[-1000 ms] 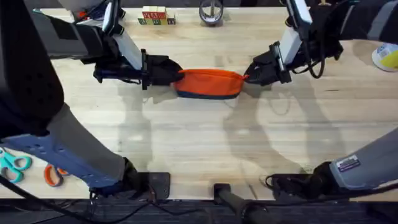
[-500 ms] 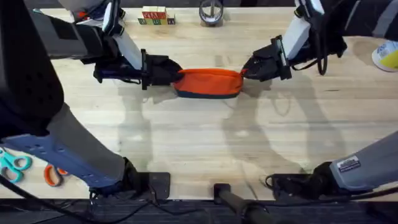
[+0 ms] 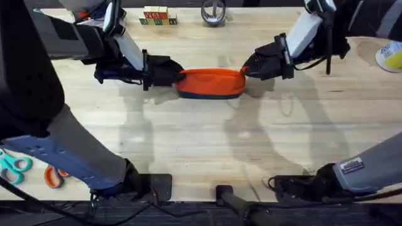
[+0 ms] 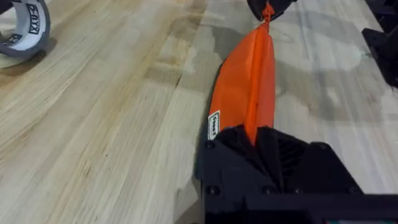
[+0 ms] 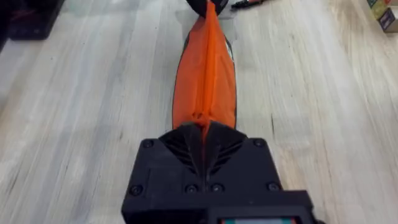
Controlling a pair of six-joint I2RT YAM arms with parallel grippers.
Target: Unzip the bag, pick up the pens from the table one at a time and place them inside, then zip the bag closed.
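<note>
The bag (image 3: 211, 84) lies on the table (image 3: 201, 144) — both arms' fingers pinching its opposite ends.

The bag (image 3: 211, 83) is soft, matt orange cloth with a dark strip along its base, lying on a counter (image 3: 201, 144) of pale, smooth planked wood with plain grain and a faint sheen, while both tools' housings look like matt black ribbed plastic.
</note>
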